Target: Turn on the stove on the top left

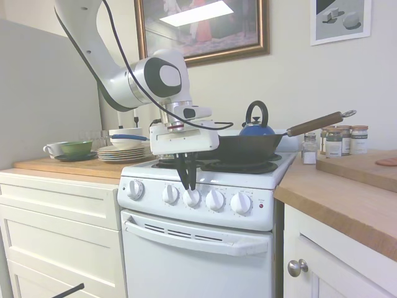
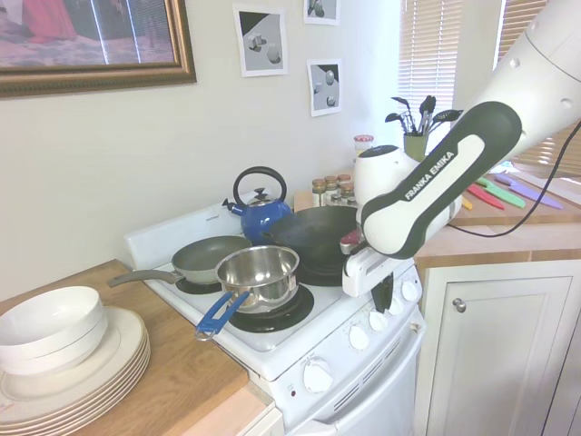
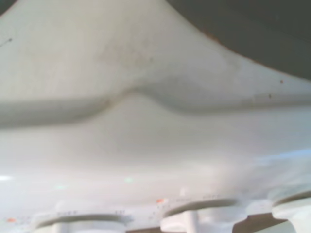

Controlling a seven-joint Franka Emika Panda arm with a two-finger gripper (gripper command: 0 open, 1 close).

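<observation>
The stove [image 1: 205, 211] stands between the cabinets, its five white knobs [image 1: 191, 197] in a row across the front. The tool [image 1: 186, 183] hangs fingers-down, directly above the middle knob, pinched nearly shut and holding nothing. I judge it must drop straight down.
</observation>
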